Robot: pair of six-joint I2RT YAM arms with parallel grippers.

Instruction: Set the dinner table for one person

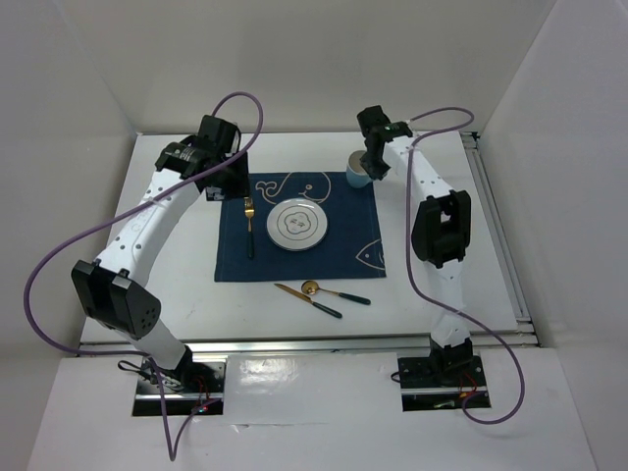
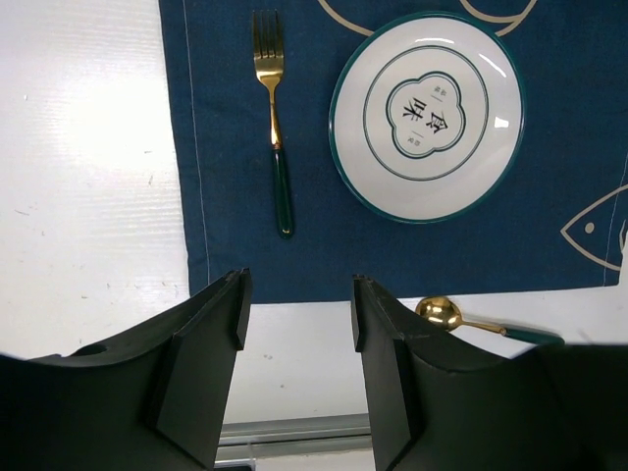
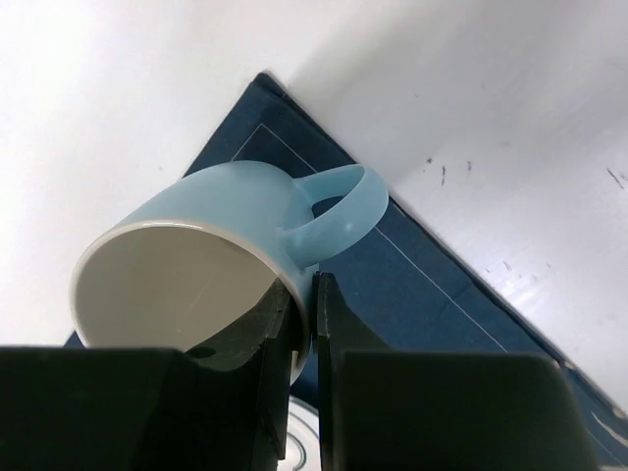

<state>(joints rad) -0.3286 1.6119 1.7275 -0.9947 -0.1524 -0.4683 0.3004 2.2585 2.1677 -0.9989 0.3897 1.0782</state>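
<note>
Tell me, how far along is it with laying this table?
Done: the plate sits in the middle of the mat, with the fork on its left. In hand: the right gripper pinches the blue mug by its rim at the mat's far right corner; whether it is set down is unclear. Left: the knife and spoon lie on the bare table. The left gripper hangs open, empty.

Surface was smooth white, faintly scuffed; rails silver metal. Placemat was matt navy cloth. Plate was glossy glazed ceramic. Fork was shiny gold metal. Mug was smooth pale-blue glaze. Left pincer was matt black plastic.
</note>
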